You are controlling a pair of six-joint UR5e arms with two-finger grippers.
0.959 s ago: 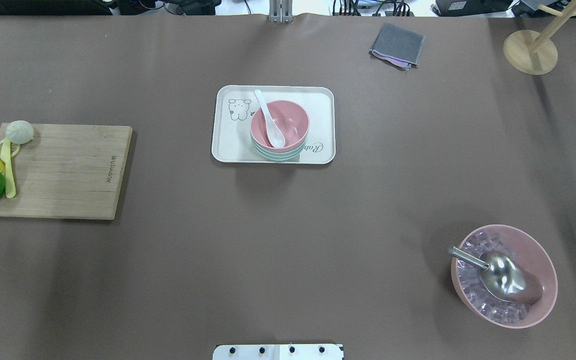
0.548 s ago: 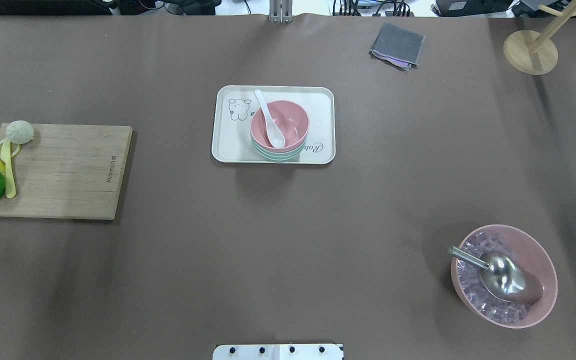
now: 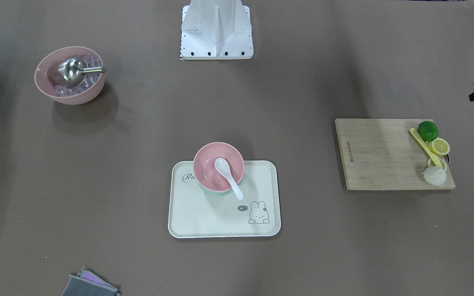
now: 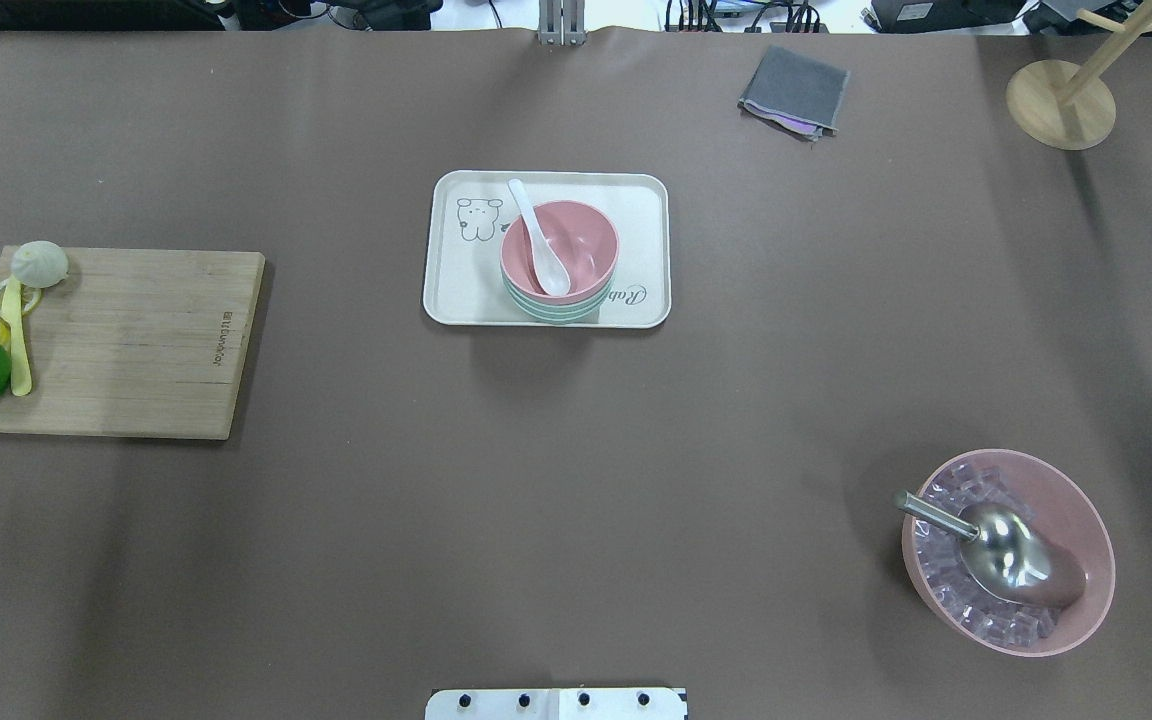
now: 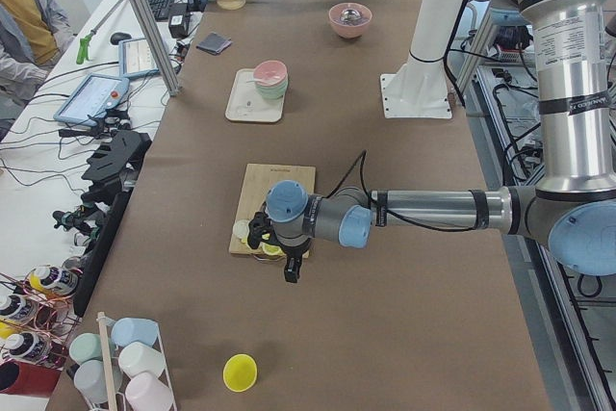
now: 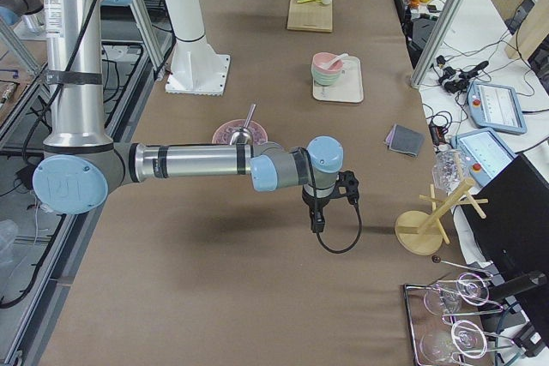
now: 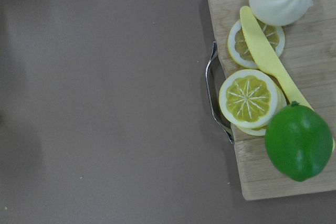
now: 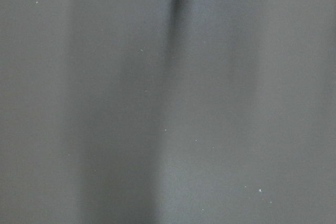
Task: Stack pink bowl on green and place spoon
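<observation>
Pink bowl [image 4: 576,235] sits nested in green bowl [image 4: 546,309] on the tray [image 4: 641,300]. White spoon [image 4: 539,240] lies in the pink bowl, its handle over the rim, and the stack is well apart from both sets of jaws. Left gripper [image 5: 275,240] hangs over the cutting board [image 4: 136,340] end, by the lime [image 7: 298,141]; right gripper [image 6: 343,188] hangs over bare table. Cannot tell whether either gripper's jaws are open or closed.
</observation>
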